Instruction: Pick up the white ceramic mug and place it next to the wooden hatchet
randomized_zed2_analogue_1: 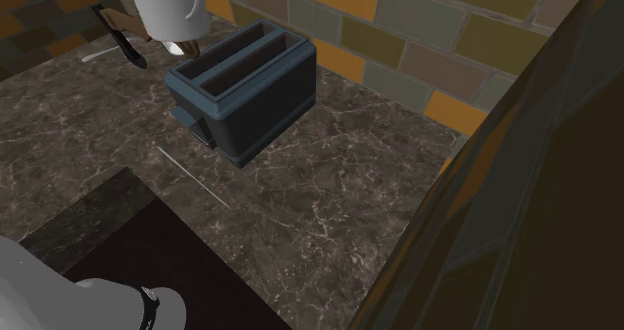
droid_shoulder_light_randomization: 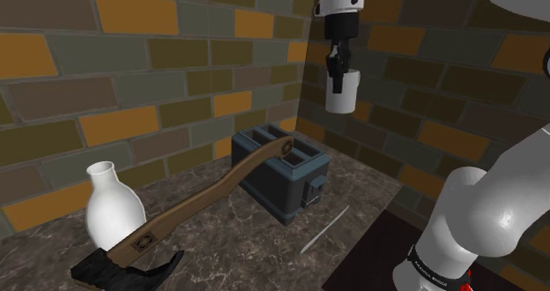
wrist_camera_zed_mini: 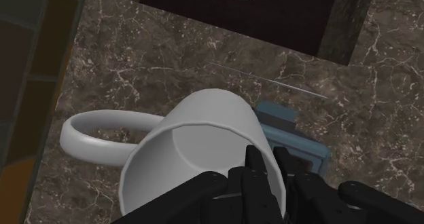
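In the shoulder view my gripper (droid_shoulder_light_randomization: pixel 335 69) hangs high near the wall corner, shut on the rim of a plain white mug (droid_shoulder_light_randomization: pixel 340 92) that dangles well above the counter. The wrist view looks into the mug (wrist_camera_zed_mini: pixel 197 148): one finger is inside the rim and one outside, and its ring handle (wrist_camera_zed_mini: pixel 102 138) sticks out sideways. The hatchet (droid_shoulder_light_randomization: pixel 189 210) has a brown wooden handle and a black head. Its head lies at the counter's near left and its handle leans up onto the toaster.
A blue-grey two-slot toaster (droid_shoulder_light_randomization: pixel 282 170) (randomized_zed2_analogue_1: pixel 245 93) stands mid-counter, below and left of the mug. A white vase (droid_shoulder_light_randomization: pixel 110 205) stands behind the hatchet head. A thin pale rod (droid_shoulder_light_randomization: pixel 323 229) lies on the dark marble counter (randomized_zed2_analogue_1: pixel 330 208). Brick walls close the back and right.
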